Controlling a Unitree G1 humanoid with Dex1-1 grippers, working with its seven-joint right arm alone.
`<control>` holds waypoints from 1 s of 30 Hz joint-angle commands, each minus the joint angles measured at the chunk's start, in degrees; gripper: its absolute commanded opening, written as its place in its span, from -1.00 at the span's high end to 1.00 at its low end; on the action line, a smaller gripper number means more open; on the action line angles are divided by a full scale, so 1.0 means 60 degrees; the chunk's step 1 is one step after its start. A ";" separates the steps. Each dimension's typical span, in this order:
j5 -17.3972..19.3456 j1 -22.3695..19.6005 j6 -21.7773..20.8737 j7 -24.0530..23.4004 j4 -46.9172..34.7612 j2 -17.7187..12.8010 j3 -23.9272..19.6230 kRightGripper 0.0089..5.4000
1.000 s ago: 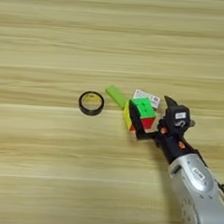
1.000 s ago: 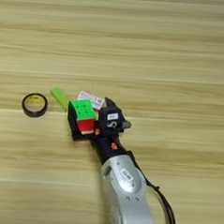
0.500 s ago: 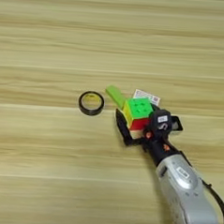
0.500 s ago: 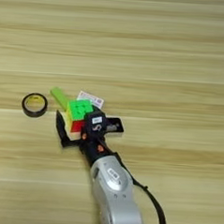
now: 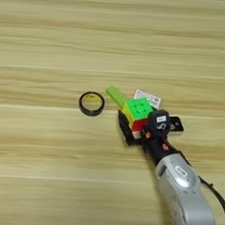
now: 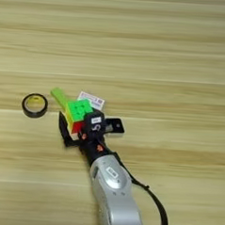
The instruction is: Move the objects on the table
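Green on top and red on its near face, the multicoloured puzzle cube (image 5: 138, 112) sits on the pale wooden plank counter (image 5: 52, 44), and I have the two-fingered black tool (image 5: 140, 129) spread around it: one finger (image 5: 124, 129) runs along the cube's left side, the other reaches out on the right, and the cube lies between them. I judge the fingers to be apart, bracketing the cube but not yet clamped; whether either one touches a face I cannot tell from up here. The lime-green bar (image 5: 115, 95) pokes out from behind the cube's far-left corner, touching it or nearly so, and the white-and-red card (image 5: 148, 98) lies just behind the cube. The black tape ring (image 5: 92, 103) with its yellow core rests apart to the left. My worry is this crowding: if I close or push now, the left finger could catch the bar's end and drag it along, or the cube could slide onto the card and shove it. A grip held low on the cube's corners might also let it twist and pop out.
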 commanded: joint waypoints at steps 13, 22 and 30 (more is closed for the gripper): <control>0.0136 -0.1121 -0.0145 -0.0184 -0.1061 -0.0346 -0.0770 -0.24; 0.0347 -0.2388 0.0145 -0.0631 -0.0859 -0.0997 -0.2154 -0.24; 0.0481 -0.3896 -0.0331 -0.0617 0.2315 -0.1570 -0.2996 -0.24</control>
